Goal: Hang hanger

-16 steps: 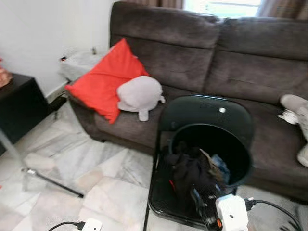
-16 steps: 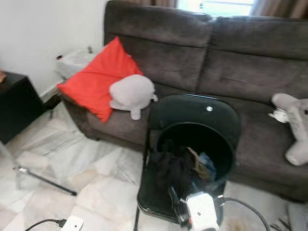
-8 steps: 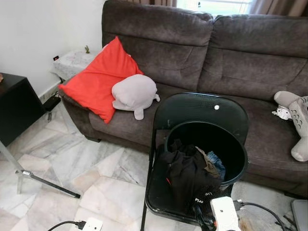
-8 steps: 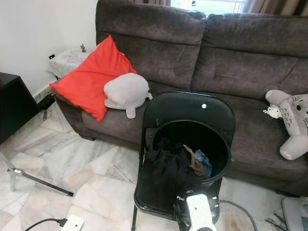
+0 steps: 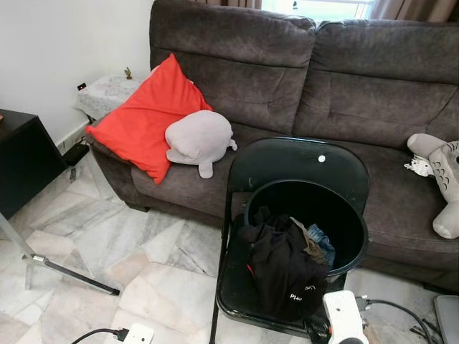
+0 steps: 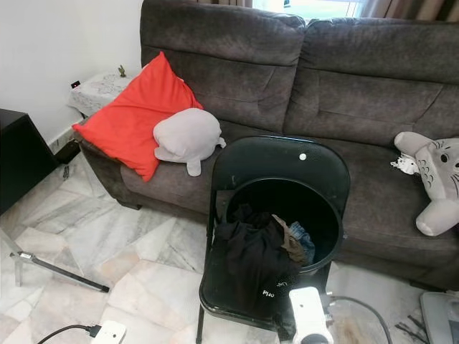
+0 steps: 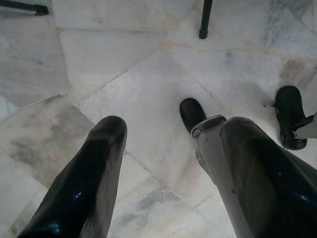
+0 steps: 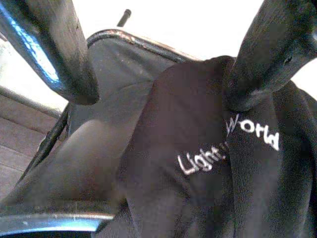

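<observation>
- A dark brown sofa (image 5: pixel 337 79) runs along the far side of the scene, with a marble-tiled floor (image 5: pixel 107 251) in front of it.
- A black folding chair (image 5: pixel 301 168) stands near the sofa, right of centre, its seat facing the robot.
- A round black bin (image 5: pixel 355 229) sits on the chair seat, tipped so its mouth faces the robot.
- A red cushion (image 5: pixel 147 118) leans on the left end of the sofa, with a grey plush (image 5: pixel 199 140) just beside it on the seat.
- A black garment (image 5: pixel 280 265) with white lettering spills out of the bin onto the chair seat; some blue and tan cloth lies behind it inside the bin.
- A grey and white soft toy (image 5: pixel 439 172) rests at the right end of the sofa.
- A black cabinet (image 5: pixel 21 161) stands at the far left, with a thin metal stand leg (image 5: pixel 72 274) on the floor near it.
- The right gripper (image 8: pixel 163 74) hovers close over the garment at the near edge of the chair, jaws spread wide and holding nothing; one finger sits over the lettering.
- The left gripper (image 7: pixel 168 163) hangs low over the floor tiles, jaws apart and empty.
- The white top of the left gripper, with a black cable, shows over the near floor.
- No hanger can be made out; it may be hidden in the clothing.
</observation>
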### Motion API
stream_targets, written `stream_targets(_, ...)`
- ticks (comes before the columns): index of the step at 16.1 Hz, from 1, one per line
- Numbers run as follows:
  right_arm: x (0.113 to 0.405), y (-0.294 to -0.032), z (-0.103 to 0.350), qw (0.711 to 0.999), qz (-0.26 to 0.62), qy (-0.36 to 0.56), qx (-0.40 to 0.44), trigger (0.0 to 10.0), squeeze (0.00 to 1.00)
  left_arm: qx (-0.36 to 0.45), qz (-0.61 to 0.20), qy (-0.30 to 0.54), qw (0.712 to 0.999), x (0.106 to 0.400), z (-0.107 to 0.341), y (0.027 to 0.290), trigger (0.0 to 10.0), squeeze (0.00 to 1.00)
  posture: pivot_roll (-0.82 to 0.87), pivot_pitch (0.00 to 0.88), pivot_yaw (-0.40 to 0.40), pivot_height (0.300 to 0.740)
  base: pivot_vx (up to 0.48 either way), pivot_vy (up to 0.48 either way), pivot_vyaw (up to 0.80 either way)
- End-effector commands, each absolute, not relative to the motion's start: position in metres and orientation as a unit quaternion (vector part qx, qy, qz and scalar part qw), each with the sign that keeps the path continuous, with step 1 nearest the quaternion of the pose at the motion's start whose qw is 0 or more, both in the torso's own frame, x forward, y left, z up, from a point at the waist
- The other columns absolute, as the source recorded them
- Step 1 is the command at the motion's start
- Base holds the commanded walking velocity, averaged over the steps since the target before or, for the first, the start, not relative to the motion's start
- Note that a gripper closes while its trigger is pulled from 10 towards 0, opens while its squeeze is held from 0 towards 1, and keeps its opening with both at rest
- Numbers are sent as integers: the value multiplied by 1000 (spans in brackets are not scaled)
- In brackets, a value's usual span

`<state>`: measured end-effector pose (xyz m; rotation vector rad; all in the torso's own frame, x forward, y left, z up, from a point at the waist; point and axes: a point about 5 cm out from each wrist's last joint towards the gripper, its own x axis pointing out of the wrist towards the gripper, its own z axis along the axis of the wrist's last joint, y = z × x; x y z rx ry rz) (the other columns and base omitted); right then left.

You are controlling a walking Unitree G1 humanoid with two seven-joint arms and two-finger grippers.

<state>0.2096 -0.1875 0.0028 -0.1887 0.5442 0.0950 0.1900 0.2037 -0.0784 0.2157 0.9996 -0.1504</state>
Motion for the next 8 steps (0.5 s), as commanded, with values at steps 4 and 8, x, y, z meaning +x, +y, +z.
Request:
stream_targets(4,228,-189,-1,956,97,260,-95,10000,0,114,-76,491,860,186,-80,206,10000,0,-79,64,48,740,0,0,0)
stream_targets(8,240,-180,1,957,146,236,-89,0,0,116,-76,491,860,186,-80,207,10000,0,-68,65,48,740,0,0,0)
